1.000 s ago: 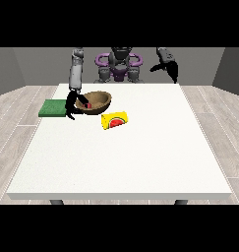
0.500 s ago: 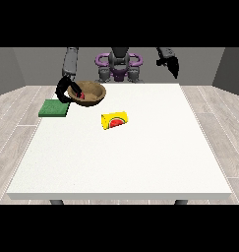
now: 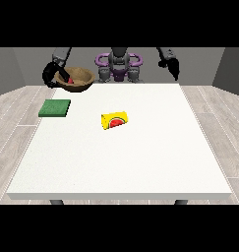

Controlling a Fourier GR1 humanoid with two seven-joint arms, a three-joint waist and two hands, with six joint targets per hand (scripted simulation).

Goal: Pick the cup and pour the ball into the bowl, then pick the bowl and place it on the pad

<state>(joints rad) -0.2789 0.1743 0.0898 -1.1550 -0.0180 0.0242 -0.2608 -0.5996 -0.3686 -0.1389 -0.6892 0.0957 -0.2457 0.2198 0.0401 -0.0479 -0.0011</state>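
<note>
Hand at view's left (image 3: 52, 76) gripping brown bowl (image 3: 77, 79), fingers curling over its left rim, holding it in air past table's (image 3: 140, 162) far-left edge. Red ball (image 3: 71, 79) sitting inside bowl. Green pad (image 3: 55, 108) lying on table below, apart from bowl. Yellow cup (image 3: 115, 119) lying on its side mid-table. Hand at view's right (image 3: 173, 66) hanging raised far right; fingers: cannot tell.

No legible text, labels or numbers.
From my station I read nothing on the yellow cup (image 3: 115, 120), which lies well forward of the hand at the view's left (image 3: 53, 76); its red-and-green motif carries no lettering.
</note>
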